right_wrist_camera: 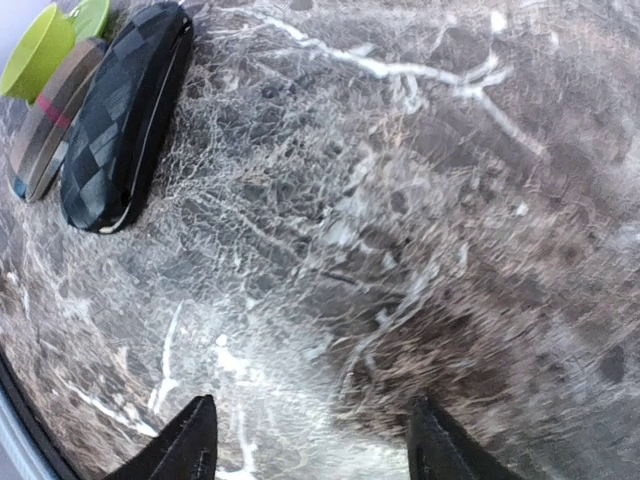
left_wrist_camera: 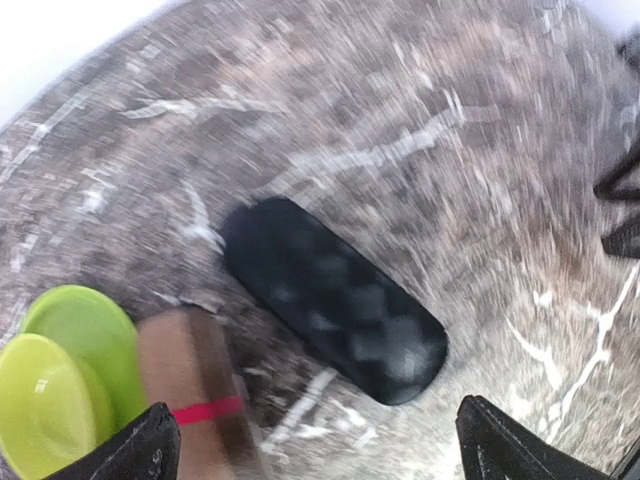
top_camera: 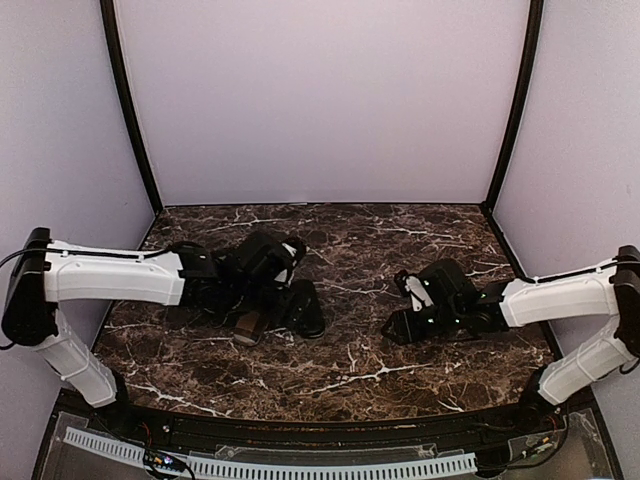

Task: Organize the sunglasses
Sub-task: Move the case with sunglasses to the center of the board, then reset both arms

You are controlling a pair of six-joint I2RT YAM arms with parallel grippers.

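Left hand wide near black case

sunglasses, not visible, hidden from all 3 views

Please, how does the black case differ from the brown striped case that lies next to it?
The black case has a dark faceted surface; the brown case has plain bands with one red stripe. The black case looks bulkier than the brown case. The brown case lies beside a green object; the black case lies on its other side. Both are oblong, round-ended and lie flat on the marble table.
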